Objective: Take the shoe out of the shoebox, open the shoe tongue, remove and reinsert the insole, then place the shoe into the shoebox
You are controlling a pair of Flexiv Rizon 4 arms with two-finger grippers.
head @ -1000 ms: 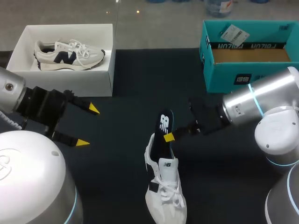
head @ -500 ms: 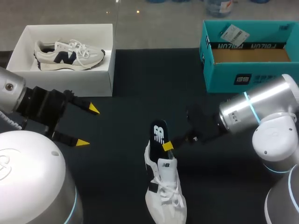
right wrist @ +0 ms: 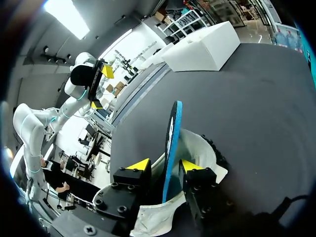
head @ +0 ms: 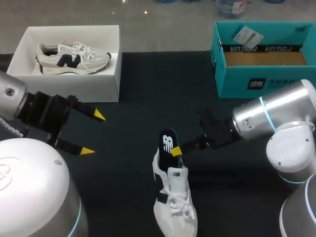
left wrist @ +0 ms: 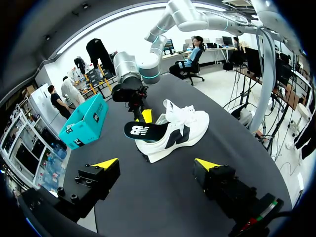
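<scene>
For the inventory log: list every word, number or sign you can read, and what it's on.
"NB" reads clearly.
On the insole: a white logo mark, "NB".
On the shoe tongue: a small mark, "NB".
On the teal box: upside-down lettering and a label, blurred.
On the paper tag: print too small.

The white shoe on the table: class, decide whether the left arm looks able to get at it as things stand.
Probably yes. The left gripper is open over bare table, with nothing between it and the white shoe. The right gripper grips the insole at the shoe's opening only.
</scene>
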